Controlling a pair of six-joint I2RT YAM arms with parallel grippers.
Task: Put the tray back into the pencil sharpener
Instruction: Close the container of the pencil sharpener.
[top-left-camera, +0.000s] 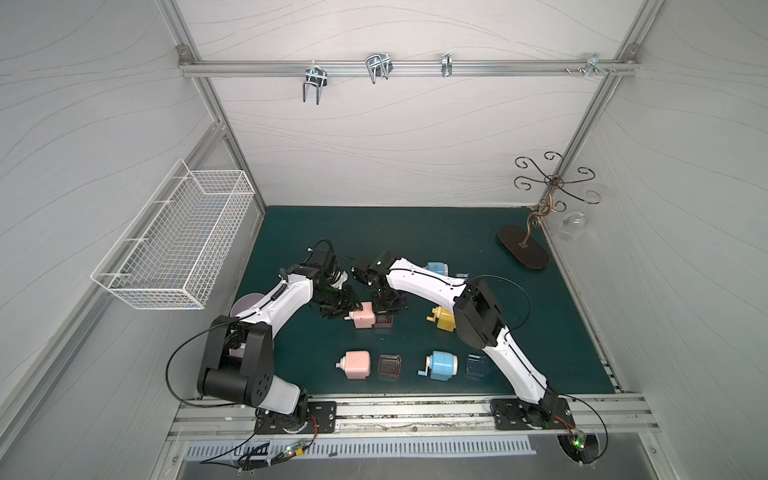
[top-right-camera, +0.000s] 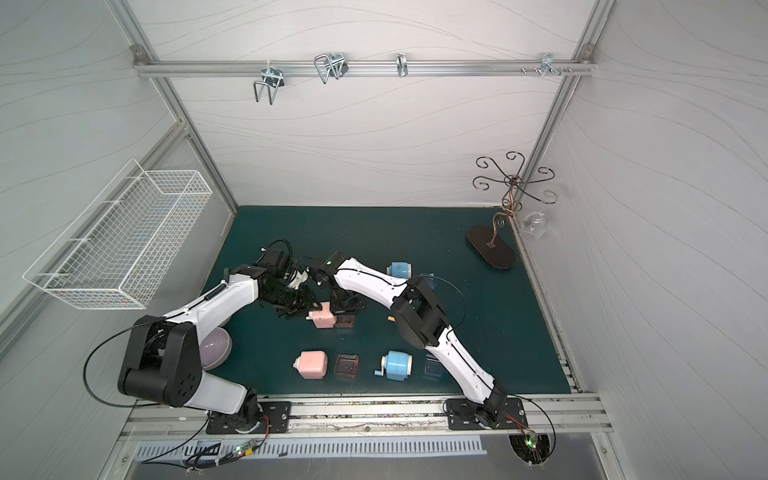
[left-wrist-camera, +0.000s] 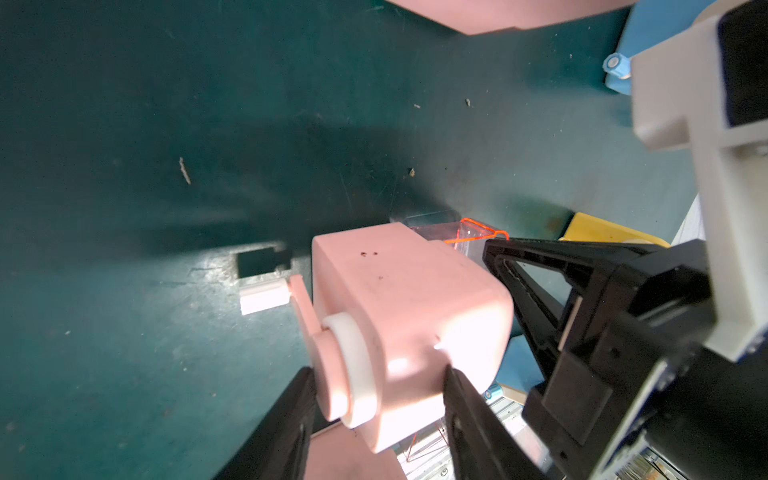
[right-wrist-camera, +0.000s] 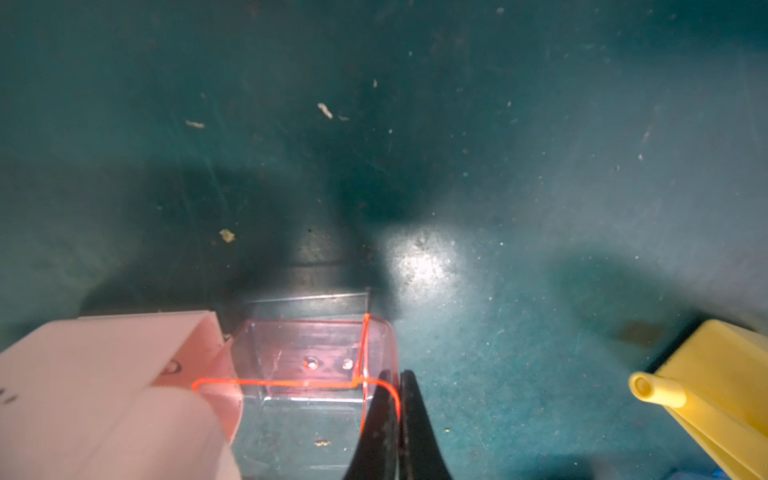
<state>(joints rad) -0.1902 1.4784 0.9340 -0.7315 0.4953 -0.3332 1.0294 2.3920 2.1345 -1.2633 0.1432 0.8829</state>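
Note:
A pink pencil sharpener (top-left-camera: 363, 316) (top-right-camera: 323, 318) lies mid-mat, crank end toward my left arm. My left gripper (left-wrist-camera: 378, 374) (top-left-camera: 337, 311) is shut on that crank end, one finger on each side of the body (left-wrist-camera: 407, 316). A clear red tray (right-wrist-camera: 307, 357) (left-wrist-camera: 469, 235) (top-left-camera: 384, 322) sits at the sharpener's open end (right-wrist-camera: 104, 374), its near end just inside the opening. My right gripper (right-wrist-camera: 401, 376) (top-left-camera: 384, 308) is shut on the tray's outer end wall, one finger inside and one outside.
Toward the front stand another pink sharpener (top-left-camera: 357, 365), a loose red tray (top-left-camera: 389, 366), a blue sharpener (top-left-camera: 442, 365) and a blue tray (top-left-camera: 478, 365). A yellow sharpener (right-wrist-camera: 715, 386) (top-left-camera: 442, 319) is close on the right. A wire stand (top-left-camera: 523, 247) is at the back right.

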